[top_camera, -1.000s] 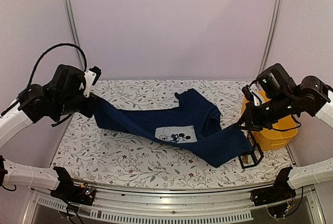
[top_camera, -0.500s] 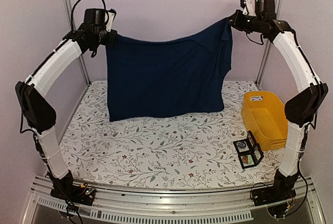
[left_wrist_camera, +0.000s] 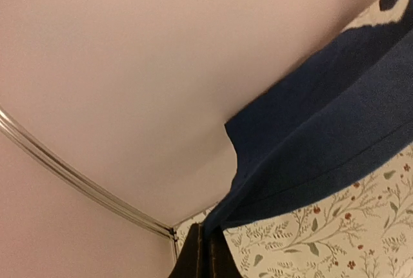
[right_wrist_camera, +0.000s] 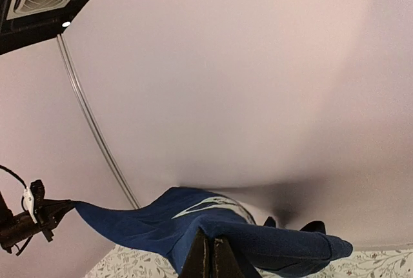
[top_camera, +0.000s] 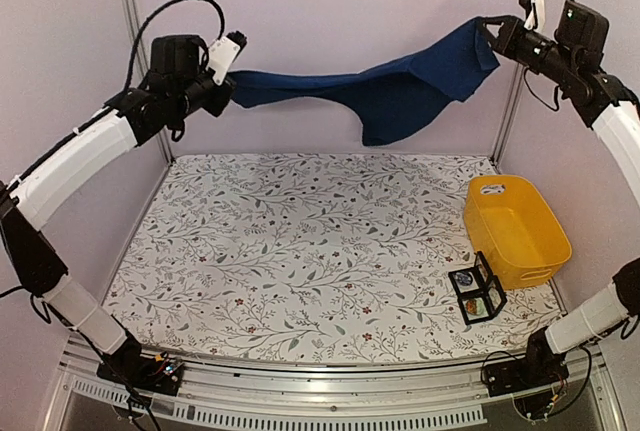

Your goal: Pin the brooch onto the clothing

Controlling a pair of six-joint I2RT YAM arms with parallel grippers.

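Clothing (top_camera: 400,91) is shown held aloft; the scene is described from the near edge to the far wall. Nearest, at the right of the table (top_camera: 300,251), a small black open-framed case (top_camera: 478,291) is seen, its contents too small to be identified. Just behind it, touching or nearly so, a yellow bin (top_camera: 478,221) is placed. Farthest back and high above the table, the navy T-shirt is stretched between the arms. The jaws of the left gripper (top_camera: 226,89) are clamped on one end of it and those of the right gripper (top_camera: 490,31) on the other, and a loose fold is allowed to sag between them. Cloth pinched in closed jaws is confirmed by both wrist views, and a pale patch (right_wrist_camera: 206,207), probably the chest print, is glimpsed from the right wrist. The step in hand is judged to be spreading the shirt flat for pinning. It would be done well if both grips were lowered together, tension were kept even, the print were turned upward, and the cloth were laid short of the bin and case.
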